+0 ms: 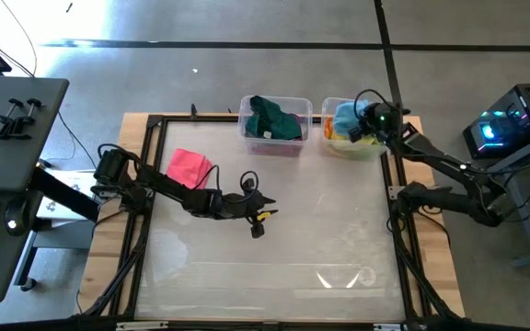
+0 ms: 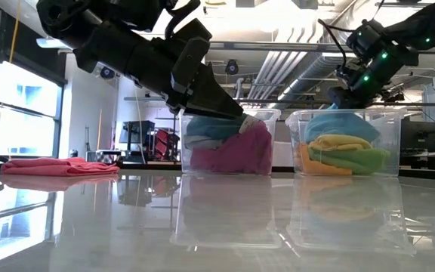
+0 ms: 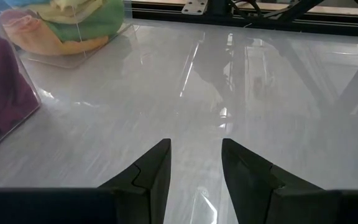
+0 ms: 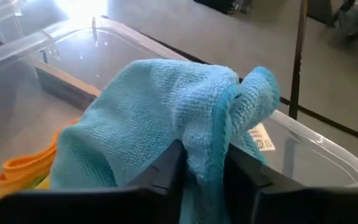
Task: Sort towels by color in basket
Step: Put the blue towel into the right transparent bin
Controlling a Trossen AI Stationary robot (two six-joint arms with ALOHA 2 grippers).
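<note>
My right gripper [image 4: 204,155] is over the right clear bin [image 1: 350,147] at the table's far edge, shut on a light blue towel [image 4: 154,118]. Below that towel lie yellow [image 2: 340,142], light green [image 2: 361,159] and orange [image 2: 312,162] towels. The left clear bin [image 1: 247,138] holds a dark green towel [image 1: 274,118] over a magenta one [image 2: 232,151]. A pink towel [image 1: 189,167] lies flat on the table's left side. My left gripper [image 3: 194,149] hovers open over bare table near the middle [image 1: 260,219], right of the pink towel. My right gripper pinches a raised fold of the light blue towel [image 4: 207,134] between its two fingers, coming from above and pointing down into the right bin. The towel bunches around the fingers, and its lower part [image 2: 338,125] rests on the pile in the bin.
Both bins stand side by side at the far edge, inside a dark frame [image 1: 155,124] that runs around the glossy tabletop. The near half of the table [image 1: 274,276] is bare. A black stand with clamps [image 1: 12,115] is off the table's left.
</note>
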